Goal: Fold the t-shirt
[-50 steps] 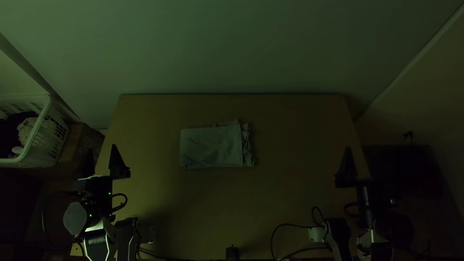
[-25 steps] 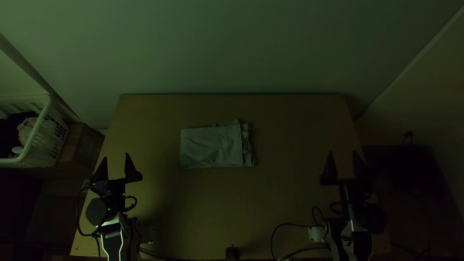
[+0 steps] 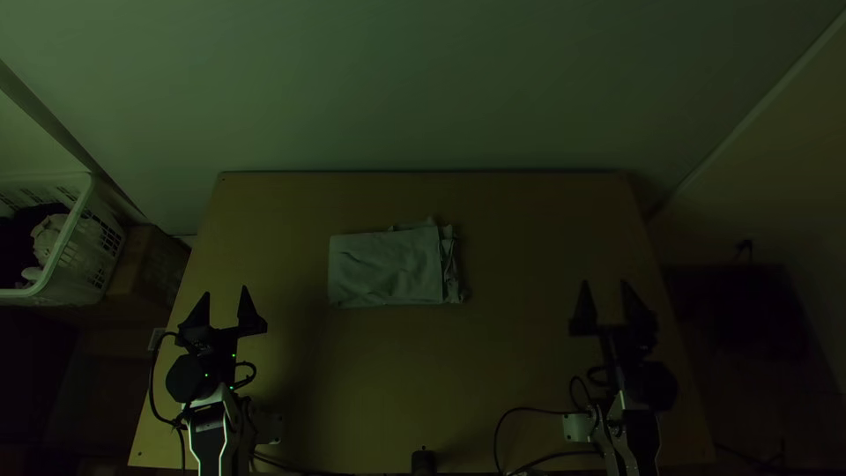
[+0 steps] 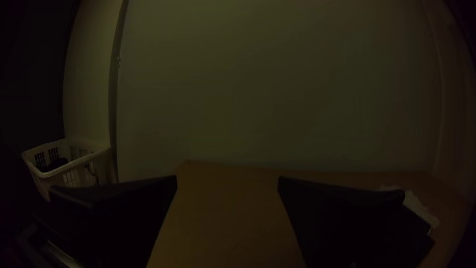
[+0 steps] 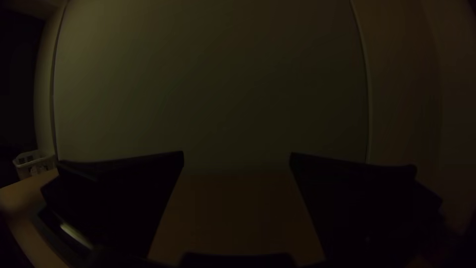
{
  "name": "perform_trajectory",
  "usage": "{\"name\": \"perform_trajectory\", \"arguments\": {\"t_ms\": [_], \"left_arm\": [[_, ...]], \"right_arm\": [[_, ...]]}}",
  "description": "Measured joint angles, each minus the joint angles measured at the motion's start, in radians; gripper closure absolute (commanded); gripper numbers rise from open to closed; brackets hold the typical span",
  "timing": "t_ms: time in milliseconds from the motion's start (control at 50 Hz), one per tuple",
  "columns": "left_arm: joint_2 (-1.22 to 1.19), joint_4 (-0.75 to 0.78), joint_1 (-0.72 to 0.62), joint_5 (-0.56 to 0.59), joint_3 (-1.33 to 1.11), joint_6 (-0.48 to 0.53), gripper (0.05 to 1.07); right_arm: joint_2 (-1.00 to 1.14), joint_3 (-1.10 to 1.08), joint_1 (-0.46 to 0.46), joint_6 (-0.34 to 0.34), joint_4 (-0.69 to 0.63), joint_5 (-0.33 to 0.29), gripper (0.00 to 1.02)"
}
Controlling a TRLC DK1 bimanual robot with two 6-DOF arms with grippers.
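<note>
T-shirt [image 3: 385, 269] of pale grey cloth, folded into a flat rectangle, lies on the light wooden worktop [image 3: 511, 361], its layers rumpled at the right end. Left of the shirt and nearer the robot, the left gripper [image 3: 223, 291], black and wide-fingered, points towards the far side, spread well apart and empty. Right of the shirt, the matching right gripper [image 3: 604, 284] points likewise, also wide apart and empty.

High, steep top view; wrist views toward shared wall [image 3: 423, 88]
</note>
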Motion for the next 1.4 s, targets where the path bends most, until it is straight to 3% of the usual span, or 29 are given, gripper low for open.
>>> {"name": "perform_trajectory", "arguments": {"t_ms": [240,1400], "left_arm": [[0.000,-0.003,-0.020,0.000,0.000,-0.017,0.10],[0.000,-0.003,-0.010,-0.007,0.000,-0.017,0.10]], "right_arm": [[-0.002,-0.015,-0.035,0.025,-0.143,0.002,0.04],[-0.004,-0.015,-0.050,0.026,-0.147,0.008,0.04]]}}
